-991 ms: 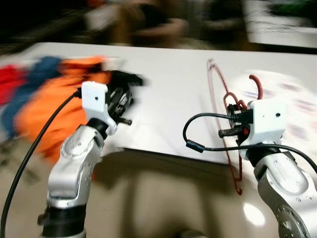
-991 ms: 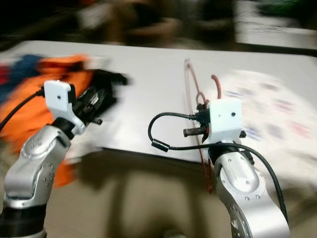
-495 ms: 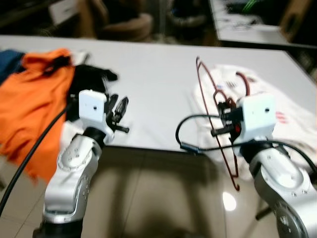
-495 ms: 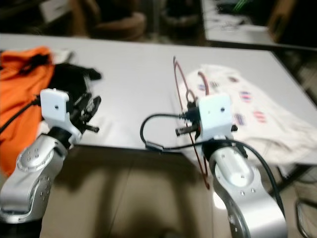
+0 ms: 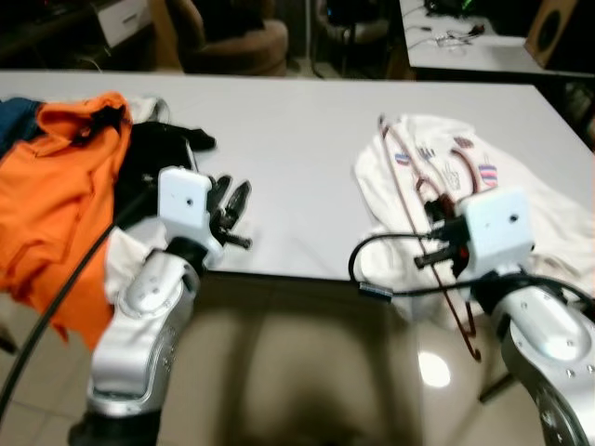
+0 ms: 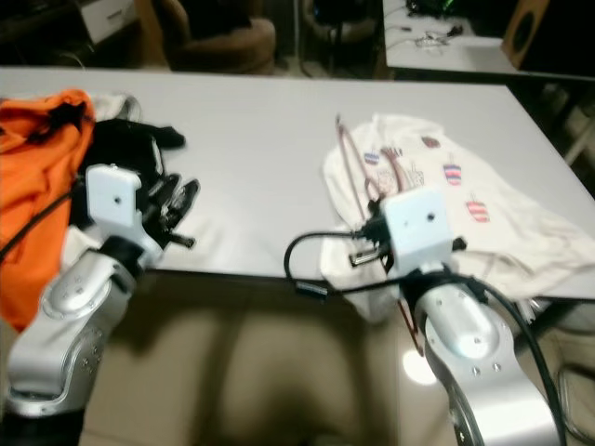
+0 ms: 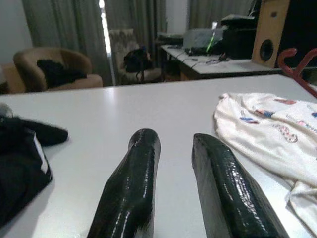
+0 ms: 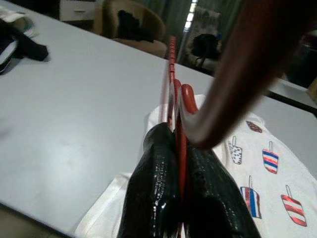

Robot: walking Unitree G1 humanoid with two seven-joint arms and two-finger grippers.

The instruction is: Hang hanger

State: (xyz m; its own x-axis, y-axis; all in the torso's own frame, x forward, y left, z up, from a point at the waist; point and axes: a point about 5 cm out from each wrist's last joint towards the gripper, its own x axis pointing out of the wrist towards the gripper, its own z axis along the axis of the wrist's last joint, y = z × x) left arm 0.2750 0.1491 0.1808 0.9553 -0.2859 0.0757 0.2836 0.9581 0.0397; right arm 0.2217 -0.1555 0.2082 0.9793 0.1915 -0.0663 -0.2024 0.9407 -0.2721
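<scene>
Between the fingers of the right gripper (image 8: 179,198): red hanger (image 5: 437,200), clamped at the neck, fingers closed tight on the wire. Hook curving up just past the fingertips; triangle frame standing edge-on, one corner over the table (image 5: 297,139), the lower corner hanging below the table edge.

Directly beneath and beyond the right gripper: white printed shirt (image 6: 465,214), spread flat, one fold drooping over the near edge.

Risks, as judged:
- Thin wire held at one point only; likely to pivot or slip in the grip under any quick swing.
- Lower corner close to the shirt fold and table edge; could snag cloth and drag the shirt off, or knock the edge on lifting.
- Rail or rod for hanging not seen from this position; turn or walk probably needed, with the frame swinging wide.

Left gripper (image 7: 173,163): empty, fingers slightly parted, hovering just above the table edge. Just beside it, black garment (image 5: 167,149); farther out on that side, orange garment (image 5: 56,186). Well beyond the table, a brown armchair (image 7: 54,69) and a second table.
</scene>
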